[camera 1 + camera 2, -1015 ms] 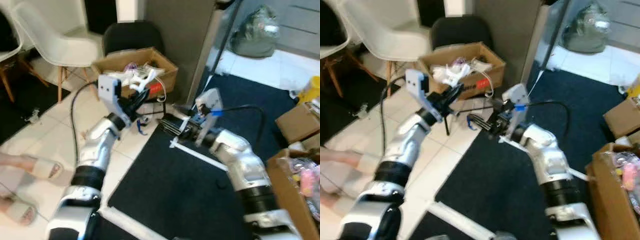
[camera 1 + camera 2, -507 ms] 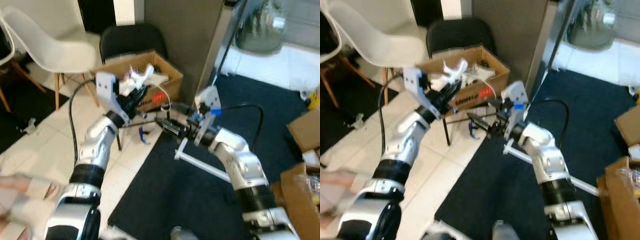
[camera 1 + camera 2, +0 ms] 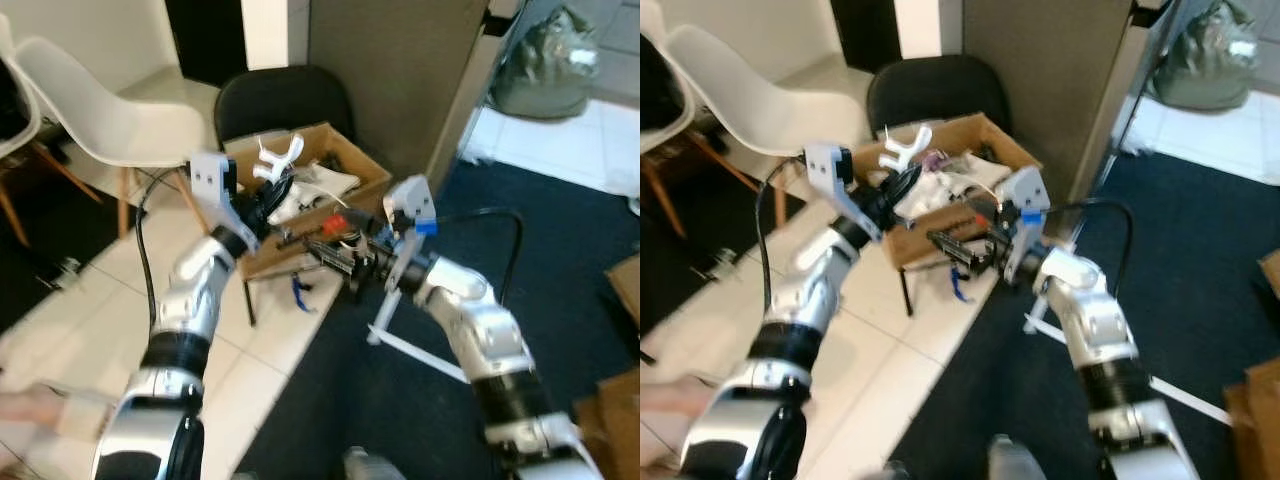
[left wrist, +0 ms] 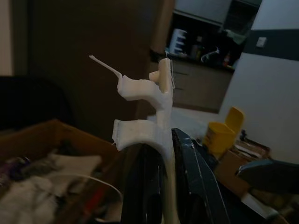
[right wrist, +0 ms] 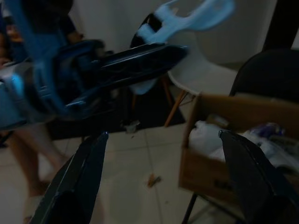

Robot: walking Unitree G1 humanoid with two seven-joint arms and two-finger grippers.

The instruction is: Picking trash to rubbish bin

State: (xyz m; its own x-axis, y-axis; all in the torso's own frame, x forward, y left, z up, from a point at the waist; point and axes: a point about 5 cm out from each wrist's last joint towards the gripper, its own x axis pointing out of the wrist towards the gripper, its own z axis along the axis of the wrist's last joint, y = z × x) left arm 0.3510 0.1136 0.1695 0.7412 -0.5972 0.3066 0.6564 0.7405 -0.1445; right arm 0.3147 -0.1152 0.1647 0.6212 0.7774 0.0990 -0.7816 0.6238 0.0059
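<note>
A white plastic bracket [image 3: 277,158] sticks up from my left gripper [image 3: 268,192], which is shut on its stem. In the left wrist view the bracket [image 4: 149,100] stands between the black fingers [image 4: 194,172]. It hangs at the near edge of an open cardboard box [image 3: 368,172] that holds white scraps and wires. To the right and slightly lower, my right gripper [image 3: 312,245] is open and holds nothing, close to the box's front wall. The right wrist view shows its fingers [image 5: 79,186] spread wide, with the box [image 5: 210,172] beyond them.
The box rests on the seat of a thin-legged black chair [image 3: 285,100]. A white chair [image 3: 110,110] stands at the left and a grey partition [image 3: 400,70] behind. On the floor lie a small blue piece [image 3: 302,293] and a long white strip [image 3: 425,352] on dark carpet.
The whole view has shifted, so the camera has moved and the box sits nearer the middle. My left gripper still holds the bracket at the box's near edge. The right gripper stays open.
</note>
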